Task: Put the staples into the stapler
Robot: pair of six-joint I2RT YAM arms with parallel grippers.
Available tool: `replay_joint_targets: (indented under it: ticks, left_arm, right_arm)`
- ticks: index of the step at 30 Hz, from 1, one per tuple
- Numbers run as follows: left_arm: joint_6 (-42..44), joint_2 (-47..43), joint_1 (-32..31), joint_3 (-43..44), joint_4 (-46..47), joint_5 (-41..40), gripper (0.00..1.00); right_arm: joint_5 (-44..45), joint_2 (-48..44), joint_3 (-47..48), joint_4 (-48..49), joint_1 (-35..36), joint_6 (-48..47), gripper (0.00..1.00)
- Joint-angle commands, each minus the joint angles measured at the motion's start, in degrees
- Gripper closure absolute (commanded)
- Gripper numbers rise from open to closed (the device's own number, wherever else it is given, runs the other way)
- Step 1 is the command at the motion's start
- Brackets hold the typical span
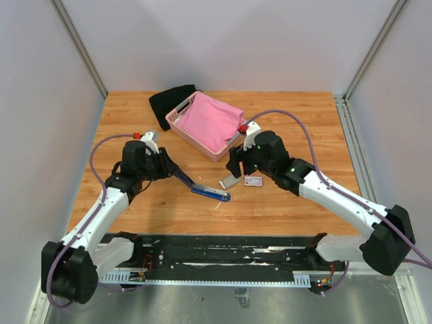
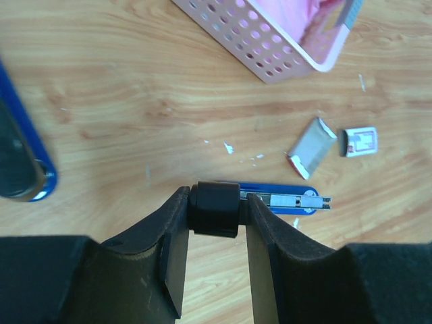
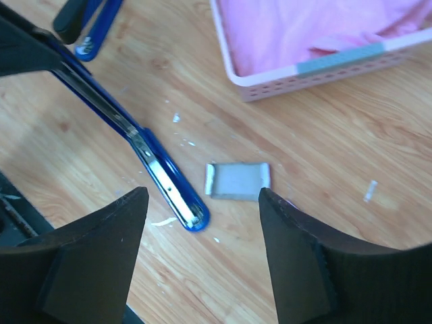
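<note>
The blue stapler (image 1: pixel 210 193) is held open above the wooden table, its metal channel (image 2: pixel 297 201) facing up. My left gripper (image 1: pixel 177 175) is shut on the stapler's black rear end (image 2: pixel 214 210). The staples (image 1: pixel 230 182), a silvery-grey block, lie just beyond the stapler's tip. They also show in the left wrist view (image 2: pixel 312 147) and in the right wrist view (image 3: pixel 237 181). The small white carton with red print (image 1: pixel 253 181) lies beside them. My right gripper (image 3: pixel 202 197) is open and empty, hovering well above the staples.
A pink basket (image 1: pixel 181 116) holding pink cloth stands behind the stapler, with a black cloth (image 1: pixel 169 100) at its far left. The stapler's raised blue lid (image 2: pixel 20 158) shows at the left of the left wrist view. Small white scraps (image 3: pixel 163 221) litter the wood.
</note>
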Motion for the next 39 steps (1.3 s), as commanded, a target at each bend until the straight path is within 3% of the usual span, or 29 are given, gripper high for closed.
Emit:
replay_joint_targets:
  ticks: [1,4,7,9,14,20,26,32,39]
  left_arm:
    - [5.3,-3.2,0.0,3.9,-4.1,-7.7,0.94]
    - [7.2,-4.0,-0.1,4.3,-6.3,-9.7,0.94]
    - [8.4,-4.8,-0.3,4.9,-8.8,-12.5,0.95]
    - [9.0,-5.5,-0.8,5.4,-10.4,-14.8,0.95]
    - [6.6,-5.2,-3.5,6.8,-12.1,-18.4,0.95]
    - [2.4,-1.7,-12.4,10.9,-14.9,-28.6,0.95]
    - [-0.2,-0.3,-18.4,12.7,-16.8,-34.5,0.95]
    - [-2.8,-0.9,-21.4,12.5,-18.4,-38.9,0.97]
    - [-5.8,-2.5,-23.7,10.9,-18.2,-41.7,0.97]
  right_arm:
    - [6.1,-4.4,-0.5,-8.1,-1.6,-0.2,0.31]
    - [11.2,-5.7,1.0,-12.5,-1.8,-2.5,0.28]
    - [18.0,-7.3,0.7,-15.6,-1.9,1.2,0.14]
    - [17.8,-9.5,-1.6,-14.1,-2.2,2.5,0.07]
    - [18.2,-9.2,-3.8,-15.6,-2.1,7.7,0.06]
    - [6.1,-4.8,-3.6,-17.3,-2.1,14.7,0.17]
    - [-2.3,-0.3,-7.5,-10.9,-2.0,25.7,0.38]
    - [-1.7,2.7,-7.2,-9.1,-2.1,31.5,0.43]
    - [-8.3,10.3,-8.3,-0.7,-2.2,37.1,0.49]
